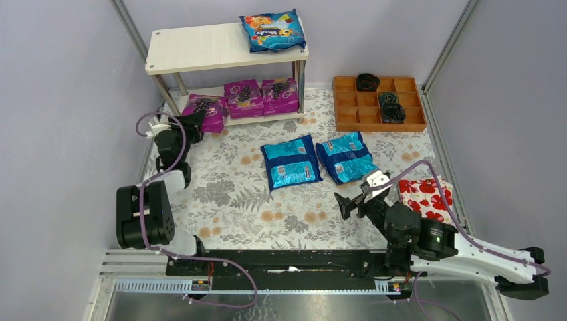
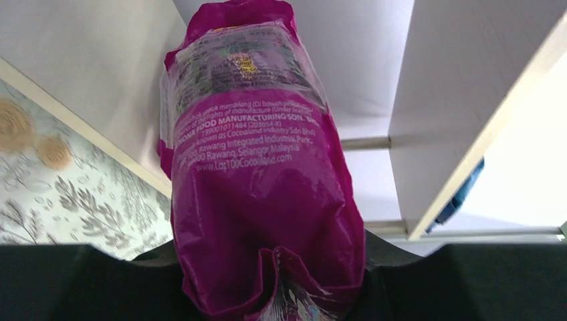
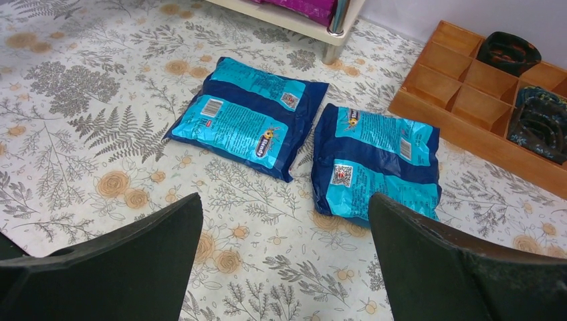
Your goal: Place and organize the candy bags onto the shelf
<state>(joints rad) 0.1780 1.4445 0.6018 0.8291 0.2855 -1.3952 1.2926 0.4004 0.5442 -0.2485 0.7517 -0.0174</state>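
Note:
The shelf (image 1: 200, 47) stands at the back left. A blue candy bag (image 1: 273, 31) lies on its top board. Two purple bags (image 1: 243, 97) (image 1: 280, 95) lie on its lower board. My left gripper (image 1: 195, 123) is shut on a third purple bag (image 1: 208, 111), seen close in the left wrist view (image 2: 261, 180), at the lower board's left end. Two blue bags (image 1: 289, 162) (image 1: 346, 156) lie on the table, also in the right wrist view (image 3: 251, 117) (image 3: 378, 160). My right gripper (image 1: 356, 195) is open and empty, just in front of them.
An orange compartment tray (image 1: 348, 103) with dark items stands at the back right. A white packet with red flowers (image 1: 425, 198) lies at the right, beside my right arm. Grey walls close in both sides. The table has a floral cloth (image 1: 227, 194).

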